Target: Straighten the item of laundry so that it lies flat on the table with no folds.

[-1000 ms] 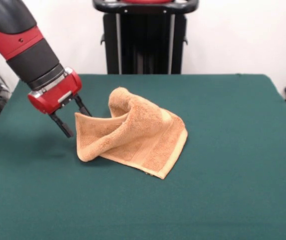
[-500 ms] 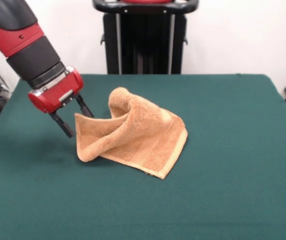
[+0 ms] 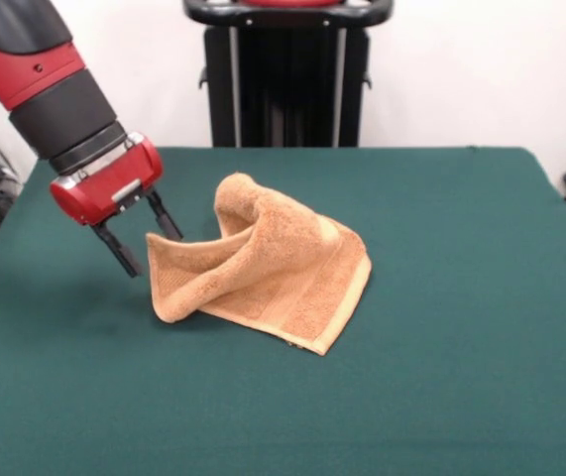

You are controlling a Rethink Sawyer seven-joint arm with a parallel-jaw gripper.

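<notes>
The orange-tan towel (image 3: pixel 273 263) lies crumpled in the middle of the green table (image 3: pixel 441 377). Its left part stands up in a raised fold with a peak at the back, while its right part lies flat with the woven band showing. My gripper (image 3: pixel 155 253) is at the towel's upper left corner. Its two black fingers (image 3: pixel 120 250) are spread apart, one on each side of the raised corner. I cannot tell whether they touch the cloth. No white tag shows.
The robot's black pedestal (image 3: pixel 287 74) stands at the table's far edge behind the towel. The red and black arm (image 3: pixel 55 89) comes in from the upper left. Green table surface surrounds the towel on all sides.
The gripper has drifted slightly up and to the left, its fingers staying spread. The towel's raised left corner has shifted a little left with it; the rest of the towel has not moved.
</notes>
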